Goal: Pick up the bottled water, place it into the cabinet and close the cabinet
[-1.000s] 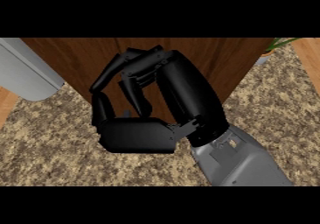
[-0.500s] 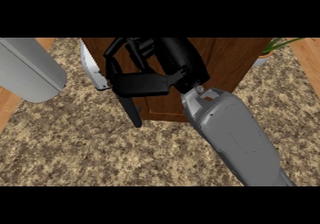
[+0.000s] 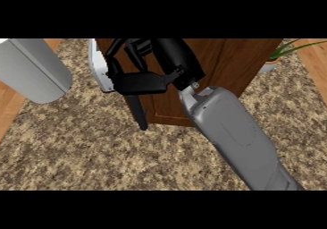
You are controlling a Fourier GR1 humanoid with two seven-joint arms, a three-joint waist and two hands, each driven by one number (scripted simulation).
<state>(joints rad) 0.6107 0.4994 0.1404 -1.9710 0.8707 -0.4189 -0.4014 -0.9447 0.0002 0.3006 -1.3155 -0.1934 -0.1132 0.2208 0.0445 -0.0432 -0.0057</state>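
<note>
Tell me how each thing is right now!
right hand: fingers curled, at the cabinet, holding nothing I can see.
cabinet: door open or shut, I cannot tell.
white thing: beside the hand, partly hidden.
plant: upright, at the cabinet's right.

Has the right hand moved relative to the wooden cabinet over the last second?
Yes. The right hand has moved up the view, and is still largely over the wooden cabinet.
</note>
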